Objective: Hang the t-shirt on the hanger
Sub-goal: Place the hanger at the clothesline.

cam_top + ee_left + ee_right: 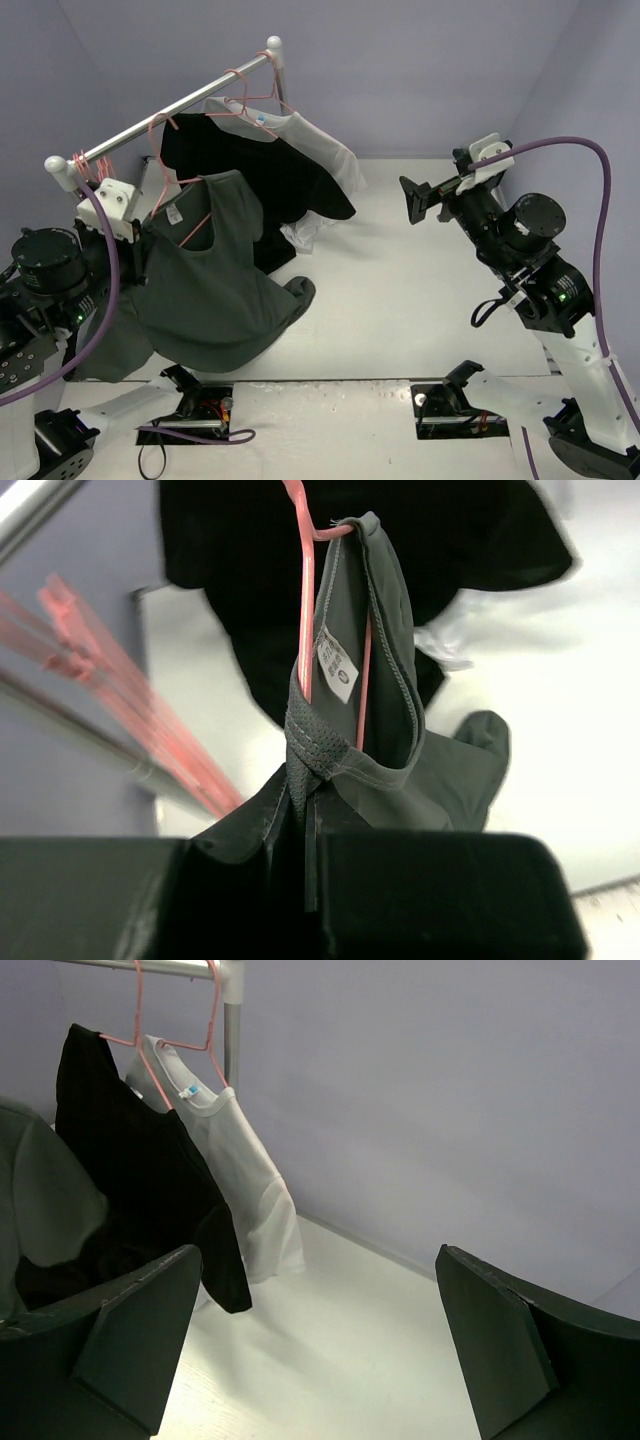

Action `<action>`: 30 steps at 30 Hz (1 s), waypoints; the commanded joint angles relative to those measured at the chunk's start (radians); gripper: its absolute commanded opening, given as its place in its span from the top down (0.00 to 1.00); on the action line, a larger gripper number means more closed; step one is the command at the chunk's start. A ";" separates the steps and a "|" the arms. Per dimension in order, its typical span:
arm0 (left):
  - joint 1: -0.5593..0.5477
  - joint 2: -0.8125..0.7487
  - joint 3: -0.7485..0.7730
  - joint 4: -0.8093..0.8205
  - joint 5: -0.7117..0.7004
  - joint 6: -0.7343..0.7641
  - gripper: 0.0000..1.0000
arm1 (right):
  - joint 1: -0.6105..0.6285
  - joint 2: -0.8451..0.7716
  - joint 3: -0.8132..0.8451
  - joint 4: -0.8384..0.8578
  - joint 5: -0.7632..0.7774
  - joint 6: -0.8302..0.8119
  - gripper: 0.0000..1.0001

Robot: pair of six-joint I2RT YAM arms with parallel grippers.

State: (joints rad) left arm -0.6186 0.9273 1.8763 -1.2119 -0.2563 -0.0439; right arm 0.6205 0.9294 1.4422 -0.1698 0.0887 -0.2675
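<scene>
Your left hand point(312, 852) is pressed together on a fold of the t-shirt point(205, 290) just below the collar. The hanger point(305, 630) runs up through the neck opening, one wire passing beside the white neck label point(338, 665). The shirt hangs in front of the black shirt point(285, 175), with its hem and one sleeve slumped on the worktop point(400, 300). The hanger is in the neck, then, and I judge the shoulders are already seated on it. Your right hand point(320, 1310) is spread wide, holds nothing, and is well apart from the cloth on the right side. Bring it across low and take the free shoulder seam, not the sleeve end. Then draw that seam outward and over the hanger's arm while the left pinch holds the collar steady (a slack collar would likely let the wire slip back out through the neck). Steer clear of the black shirt and the pale shirt point(325, 145) behind it, since either could be caught up with the grey cloth. From the wrist view I cannot tell whether the left fingers grip the wire as well as the cloth, nor whether the hook sits on the rail point(170, 110), so lift gently before you let go.
</scene>
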 commanded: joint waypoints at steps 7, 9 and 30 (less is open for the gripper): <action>0.007 0.236 0.124 0.195 -0.449 -0.080 1.00 | -0.005 0.020 -0.002 0.087 -0.023 0.050 0.00; 0.007 0.286 0.182 0.230 -0.519 -0.070 1.00 | -0.005 0.018 -0.003 0.087 -0.022 0.054 0.00; 0.015 0.506 0.024 0.402 -0.810 -0.266 1.00 | -0.005 -0.105 -0.118 0.085 -0.015 0.077 0.00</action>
State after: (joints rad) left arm -0.6140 1.4019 1.8736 -0.8991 -0.9466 -0.2647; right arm 0.6205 0.8204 1.3305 -0.1680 0.0750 -0.2050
